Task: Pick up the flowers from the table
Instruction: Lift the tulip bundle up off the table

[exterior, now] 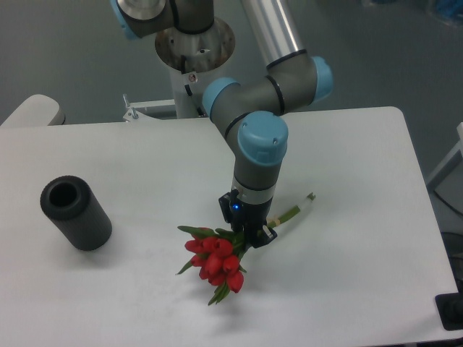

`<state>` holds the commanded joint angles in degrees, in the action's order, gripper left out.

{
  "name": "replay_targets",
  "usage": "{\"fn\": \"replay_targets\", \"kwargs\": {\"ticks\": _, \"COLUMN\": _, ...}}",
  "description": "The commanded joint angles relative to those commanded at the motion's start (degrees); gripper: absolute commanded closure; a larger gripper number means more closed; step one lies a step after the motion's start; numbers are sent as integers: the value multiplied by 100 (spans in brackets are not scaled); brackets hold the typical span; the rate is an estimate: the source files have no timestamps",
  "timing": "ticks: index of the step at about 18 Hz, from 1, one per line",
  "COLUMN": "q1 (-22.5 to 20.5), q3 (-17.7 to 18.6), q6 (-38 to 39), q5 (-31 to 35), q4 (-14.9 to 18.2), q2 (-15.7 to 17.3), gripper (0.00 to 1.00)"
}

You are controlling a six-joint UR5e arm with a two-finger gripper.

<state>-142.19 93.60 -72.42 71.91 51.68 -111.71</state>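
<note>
The flowers (217, 262), a small bunch of red tulips with green leaves, are held in my gripper above the white table (347, 289) near its front middle. Their stems (293, 211) run up and to the right behind the gripper. My gripper (249, 235) points straight down over the bunch where the leaves meet the stems. Its fingers straddle the stems above the table. They are closed on the stems.
A black hollow cylinder (75, 213) stands upright at the left of the table. The arm's base (194, 43) stands behind the table's far edge. The table's right edge is near a dark object (450, 311) at the lower right.
</note>
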Motion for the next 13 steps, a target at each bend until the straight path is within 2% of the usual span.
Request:
{"fn": "replay_targets", "kwargs": {"ticks": 7, "q1": -475, "q3": -149, "q6": 44, "q5": -1669, "q4": 18, "q2": 141, "gripper": 68}}
{"fn": "replay_targets", "kwargs": {"ticks": 13, "q1": -687, "q3": -237, "q6": 132, "q5": -2637, "q4": 18, "q2": 141, "gripper": 68}}
